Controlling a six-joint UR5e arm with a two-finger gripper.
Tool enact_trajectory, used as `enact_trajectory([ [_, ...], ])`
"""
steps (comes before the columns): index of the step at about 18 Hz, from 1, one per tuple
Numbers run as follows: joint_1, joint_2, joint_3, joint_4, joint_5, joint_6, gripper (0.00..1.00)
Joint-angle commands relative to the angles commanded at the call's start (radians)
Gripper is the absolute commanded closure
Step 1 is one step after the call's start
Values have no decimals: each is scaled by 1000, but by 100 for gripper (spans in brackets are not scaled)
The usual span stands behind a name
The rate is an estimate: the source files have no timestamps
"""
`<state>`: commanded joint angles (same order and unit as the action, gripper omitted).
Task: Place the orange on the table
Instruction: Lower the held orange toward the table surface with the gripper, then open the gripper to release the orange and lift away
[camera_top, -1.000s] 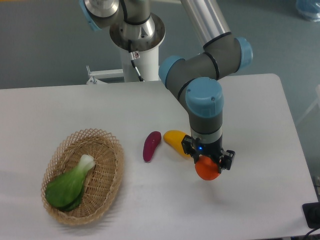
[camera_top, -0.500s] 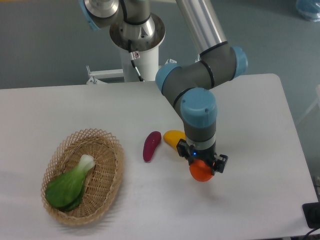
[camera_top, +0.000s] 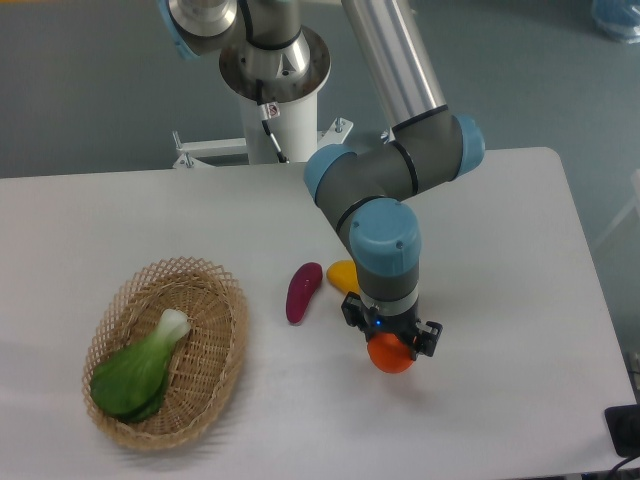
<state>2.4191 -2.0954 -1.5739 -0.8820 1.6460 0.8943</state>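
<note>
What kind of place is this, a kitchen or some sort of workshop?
Most likely a robotics lab, not a kitchen. An industrial arm with a pincer holds an orange over a plain white table, and the food, like the eggplant and the greens in the basket, looks like toy props.

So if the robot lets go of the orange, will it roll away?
It might roll a little. The orange looks round and smooth, and the white table is flat with nothing close by on its right to stop it. The gripper holds it low over the table, so it probably would not bounce far. It looks firm, so likely no squashing.
</note>
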Motion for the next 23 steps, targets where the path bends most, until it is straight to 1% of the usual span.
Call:
enact_trajectory([
  [1, 0, -2, 0, 0, -2, -2, 27],
  [3, 0, -2, 5, 2, -8, -2, 6],
  [4, 0, 0, 5, 2, -9, -3, 0],
  [10, 5, 12, 20, 0, -66, -84, 0],
  [13, 29, 18, 54, -2, -67, -91, 0],
  [15, 49, 28, 66, -3, -67, -83, 0],
  [18, 86, 32, 67, -2, -66, -63, 0],
  [23, 138, 51, 69, -20, -81, 26, 0],
])
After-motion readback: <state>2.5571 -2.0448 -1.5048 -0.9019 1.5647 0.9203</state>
